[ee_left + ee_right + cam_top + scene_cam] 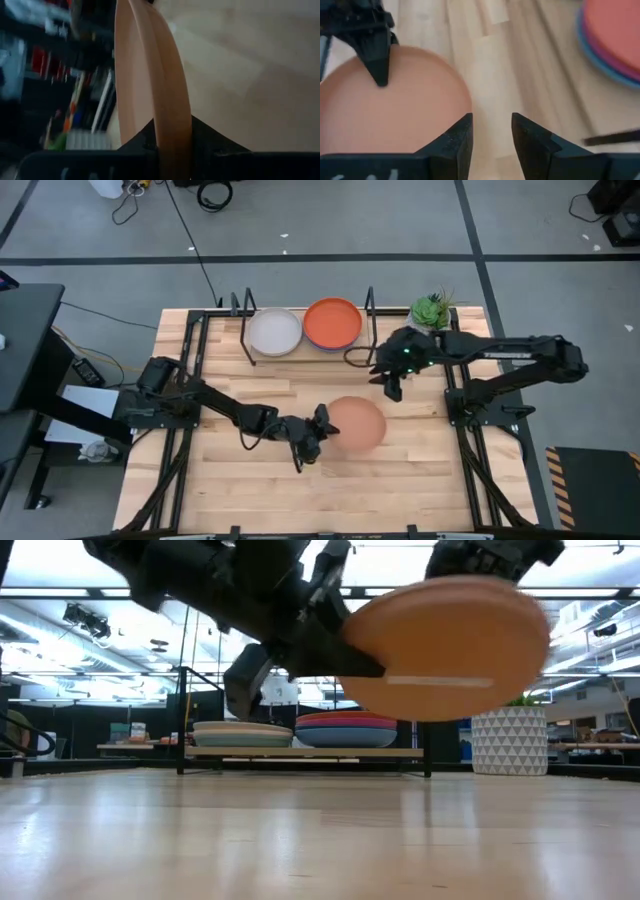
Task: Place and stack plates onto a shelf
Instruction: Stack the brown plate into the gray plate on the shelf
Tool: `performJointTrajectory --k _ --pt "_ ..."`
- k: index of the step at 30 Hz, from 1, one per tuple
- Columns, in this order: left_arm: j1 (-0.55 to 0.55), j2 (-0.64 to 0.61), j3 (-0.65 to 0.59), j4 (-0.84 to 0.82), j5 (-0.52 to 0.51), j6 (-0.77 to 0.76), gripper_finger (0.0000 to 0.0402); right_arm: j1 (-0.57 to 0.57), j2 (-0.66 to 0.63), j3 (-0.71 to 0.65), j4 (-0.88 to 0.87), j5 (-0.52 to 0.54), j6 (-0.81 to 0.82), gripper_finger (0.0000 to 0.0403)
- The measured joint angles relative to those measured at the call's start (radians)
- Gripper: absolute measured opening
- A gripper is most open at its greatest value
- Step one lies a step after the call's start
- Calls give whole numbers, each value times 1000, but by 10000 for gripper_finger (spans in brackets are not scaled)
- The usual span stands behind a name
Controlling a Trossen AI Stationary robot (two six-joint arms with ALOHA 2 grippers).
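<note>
A tan-brown plate (pixel 360 423) hangs above the middle of the table, and the low view (pixel 445 645) shows it well clear of the tabletop. My left gripper (pixel 320 428) is shut on it at its left side. My right gripper (pixel 391 384) is open and empty, between the plate and the shelf (pixel 310 352); its wrist view (pixel 491 132) looks down on the plate (pixel 395 105). On the shelf, a cream plate (pixel 274 331) tops the left stack. An orange plate (pixel 332 323) tops the right stack, over pink and blue ones (pixel 592 50). My left gripper pinches the plate's rim (pixel 170 125) on the side toward the table's left, with one finger (pixel 376 60) over the plate's inner face and the other under it. The fingers come about level from the table's left. The plate is lifted clear and clearly tilted.
A potted plant (pixel 432 310) in a white patterned pot (pixel 508 740) stands right of the shelf. Thin black uprights (pixel 371 302) frame the shelf board. Bare wood lies under and in front of the held plate.
</note>
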Motion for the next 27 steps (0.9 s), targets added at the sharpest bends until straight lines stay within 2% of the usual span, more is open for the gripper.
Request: performJointTrajectory --k 4,8,13,18,23,27 --pt "-28 -59 -1 -90 -183 -39 56 37 -93 -62 29 126 -8 142" --pt "-45 -122 -1 -142 -343 -58 58 89 -164 -168 156 230 -11 142" --pt "-40 -179 0 -233 -490 -75 58 130 -207 -319 335 245 -13 142" --pt "-8 -208 -2 -345 -643 -73 58 153 -235 -426 443 263 -13 142" --pt "89 -224 -2 -498 -656 -188 58 172 -260 -483 532 287 -40 142" --pt "174 -253 -3 -612 -624 -289 58 189 -263 -511 594 287 -47 142"
